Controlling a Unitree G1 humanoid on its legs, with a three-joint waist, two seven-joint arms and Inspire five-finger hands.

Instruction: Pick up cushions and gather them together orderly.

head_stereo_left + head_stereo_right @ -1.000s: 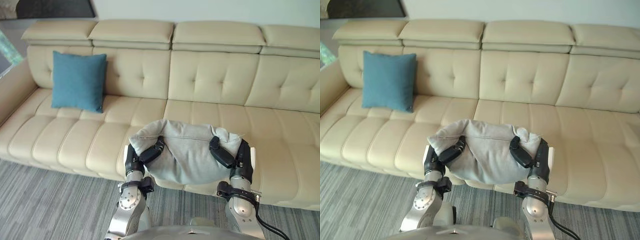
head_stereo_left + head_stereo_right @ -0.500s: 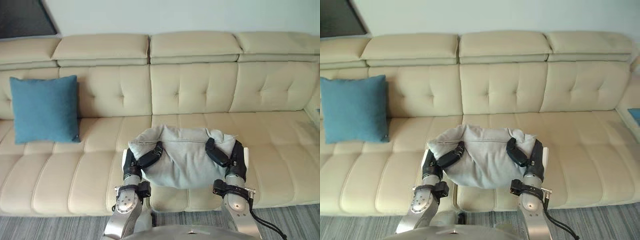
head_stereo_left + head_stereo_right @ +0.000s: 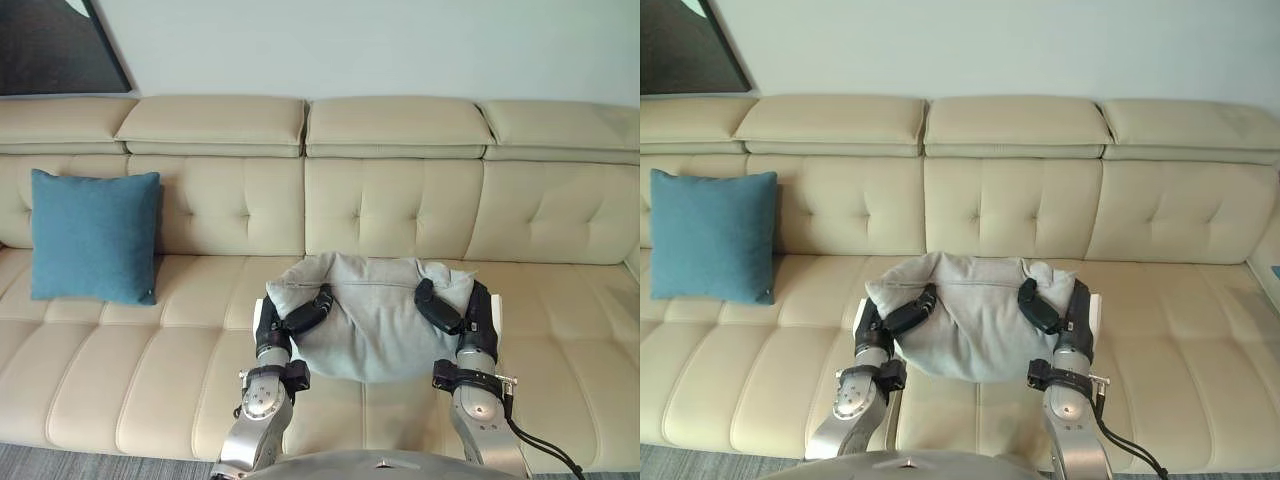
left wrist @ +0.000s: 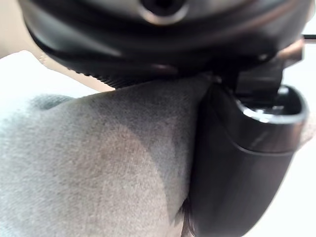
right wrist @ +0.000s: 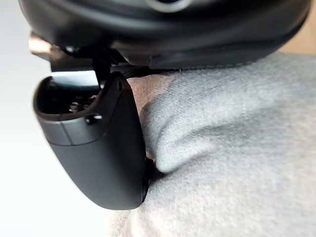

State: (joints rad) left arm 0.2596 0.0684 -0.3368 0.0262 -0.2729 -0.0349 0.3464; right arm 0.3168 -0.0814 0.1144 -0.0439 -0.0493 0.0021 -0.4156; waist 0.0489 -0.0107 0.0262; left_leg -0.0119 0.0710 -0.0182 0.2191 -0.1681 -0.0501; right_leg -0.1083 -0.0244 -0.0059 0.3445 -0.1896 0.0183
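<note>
A long cream sofa ran across the whole frame under a pale wall. At the lower centre we held the grey cushion off the seat between both hands. The left hand was clamped on its left end and the right hand on its right end, each with the thumb curled over the top edge and pressed into the fabric. The cushion's long axis lay left to right across the frame.

The blue cushion stood upright against the backrest at the left middle, up and to the left of the grey one and well apart from it. It was on the left hand's side, so we judged that the carry should go leftward. The seat between the two cushions looked bare. A dark framed picture hung in the upper left corner.
</note>
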